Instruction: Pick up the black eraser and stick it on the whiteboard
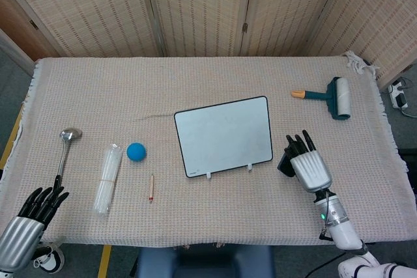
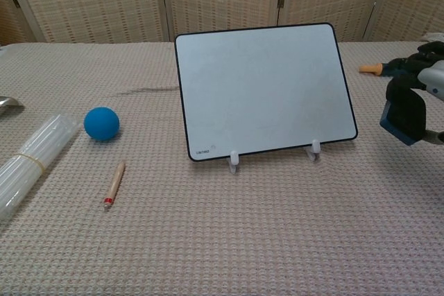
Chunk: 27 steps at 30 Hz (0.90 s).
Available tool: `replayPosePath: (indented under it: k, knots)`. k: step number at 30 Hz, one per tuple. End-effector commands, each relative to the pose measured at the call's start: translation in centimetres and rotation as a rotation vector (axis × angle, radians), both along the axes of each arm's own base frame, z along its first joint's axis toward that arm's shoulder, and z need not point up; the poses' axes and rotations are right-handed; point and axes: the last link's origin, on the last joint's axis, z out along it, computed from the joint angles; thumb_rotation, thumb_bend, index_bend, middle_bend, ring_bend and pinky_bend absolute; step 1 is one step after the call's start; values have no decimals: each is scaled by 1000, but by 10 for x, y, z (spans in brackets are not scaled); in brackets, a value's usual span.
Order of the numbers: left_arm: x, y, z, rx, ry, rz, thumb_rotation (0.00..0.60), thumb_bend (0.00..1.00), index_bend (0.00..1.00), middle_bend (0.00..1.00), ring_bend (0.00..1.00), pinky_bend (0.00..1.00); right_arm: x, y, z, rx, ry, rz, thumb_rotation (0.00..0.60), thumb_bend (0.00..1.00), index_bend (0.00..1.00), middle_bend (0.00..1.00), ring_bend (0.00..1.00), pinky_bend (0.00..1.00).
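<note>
The whiteboard (image 1: 224, 135) (image 2: 263, 88) stands tilted on two small white feet in the middle of the table. My right hand (image 1: 307, 165) (image 2: 423, 84) holds the black eraser (image 1: 285, 164) (image 2: 404, 117) in the air, just to the right of the board's right edge. The eraser is dark with a blue underside, and it is apart from the board. My left hand (image 1: 29, 219) hangs open off the table's front left corner, holding nothing; it is out of the chest view.
A blue ball (image 1: 135, 152), a short pencil (image 1: 151, 187), a bundle of clear tubes (image 1: 107, 178) and a metal ladle (image 1: 65, 148) lie left of the board. A lint roller (image 1: 332, 96) lies at the back right.
</note>
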Motion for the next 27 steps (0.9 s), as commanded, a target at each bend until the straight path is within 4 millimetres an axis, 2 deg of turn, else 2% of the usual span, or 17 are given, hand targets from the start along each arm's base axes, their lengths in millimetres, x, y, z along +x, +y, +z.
replayPosePath:
  k: [1, 4, 7, 12, 19, 27]
  knots:
    - [0, 0, 1, -12, -7, -8, 600, 202, 39, 95, 51, 61, 28, 1, -22, -55, -55, 92, 600, 308, 590, 68, 72, 0]
    - [-1, 0, 4, -18, -23, -10, 600, 202, 40, 95, 51, 60, 50, -3, -45, -98, -61, 132, 600, 308, 549, 50, 70, 0]
    - [-3, 2, 9, -21, -45, -5, 600, 202, 40, 95, 51, 61, 64, -7, -64, -135, -55, 148, 600, 308, 443, 2, 56, 0]
    - [-9, 3, 19, -19, -60, 14, 600, 202, 40, 95, 51, 61, 82, -17, -88, -159, -83, 161, 600, 308, 424, 0, 51, 0]
    - [-15, 3, 27, -18, -61, 9, 600, 203, 41, 95, 51, 61, 98, -32, -104, -225, -48, 170, 600, 308, 398, 0, 50, 0]
    - [-22, 7, 35, -1, -80, 26, 600, 203, 45, 95, 52, 60, 119, -43, -114, -276, -53, 176, 600, 308, 366, 0, 43, 0]
